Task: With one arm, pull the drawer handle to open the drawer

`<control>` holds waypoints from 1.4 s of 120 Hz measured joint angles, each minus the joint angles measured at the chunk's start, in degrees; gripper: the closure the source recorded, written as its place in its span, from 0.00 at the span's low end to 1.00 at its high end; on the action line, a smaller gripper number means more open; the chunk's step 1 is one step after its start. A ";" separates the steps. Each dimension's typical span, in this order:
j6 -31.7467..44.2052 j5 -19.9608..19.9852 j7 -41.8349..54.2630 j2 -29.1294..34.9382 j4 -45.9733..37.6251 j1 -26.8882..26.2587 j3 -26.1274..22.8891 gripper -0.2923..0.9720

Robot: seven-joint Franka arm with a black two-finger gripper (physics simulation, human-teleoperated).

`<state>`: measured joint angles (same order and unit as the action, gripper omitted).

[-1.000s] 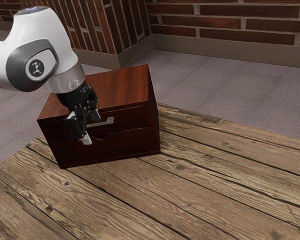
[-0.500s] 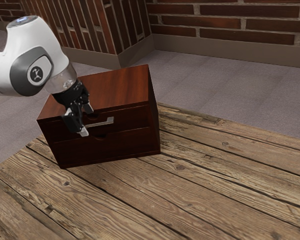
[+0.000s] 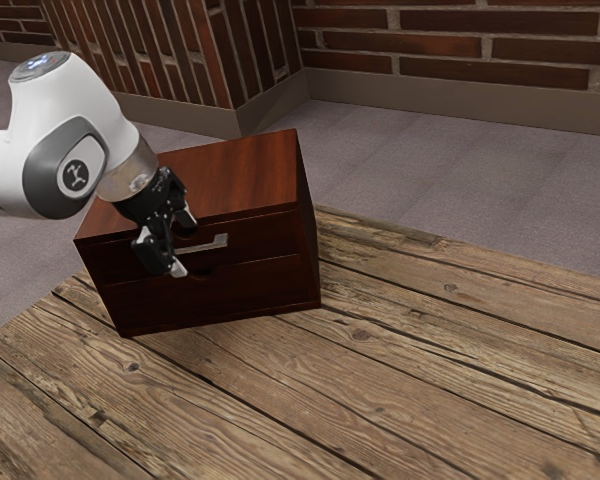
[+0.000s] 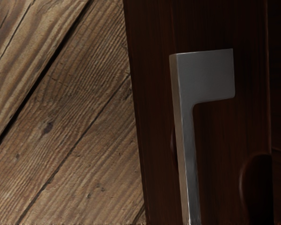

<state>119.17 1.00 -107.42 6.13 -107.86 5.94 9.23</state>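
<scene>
Brick walls behind, the plank tabletop (image 3: 430, 380) bears the dark red-brown wooden drawer box (image 3: 250, 180), its drawer apparently shut, so I keep the black tool (image 3: 180, 242) spread astride its flat grey metal handle (image 3: 208, 243), positioned to pinch and pull.

No words, numbers or brand names can be read. The one sign is a small white emblem (image 3: 73, 177), a few short angled strokes rather than letters. It is printed on the round grey cap (image 3: 45, 160) of a joint on the white arm (image 3: 40, 90). It sits just up the arm from the gripper (image 3: 168, 258), facing the exterior camera, too small to make out further.
</scene>
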 joint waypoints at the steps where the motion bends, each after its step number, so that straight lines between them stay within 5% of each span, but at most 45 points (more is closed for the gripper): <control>1: 0.05 0.00 0.02 0.01 -0.01 -0.02 0.00 0.23; 94: 2.34 0.04 1.06 0.61 -2.25 0.56 0.05 0.44; 168: 4.17 0.20 1.60 0.34 -3.89 1.71 0.09 0.48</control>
<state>123.34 1.20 -105.82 6.48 -111.75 7.65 9.32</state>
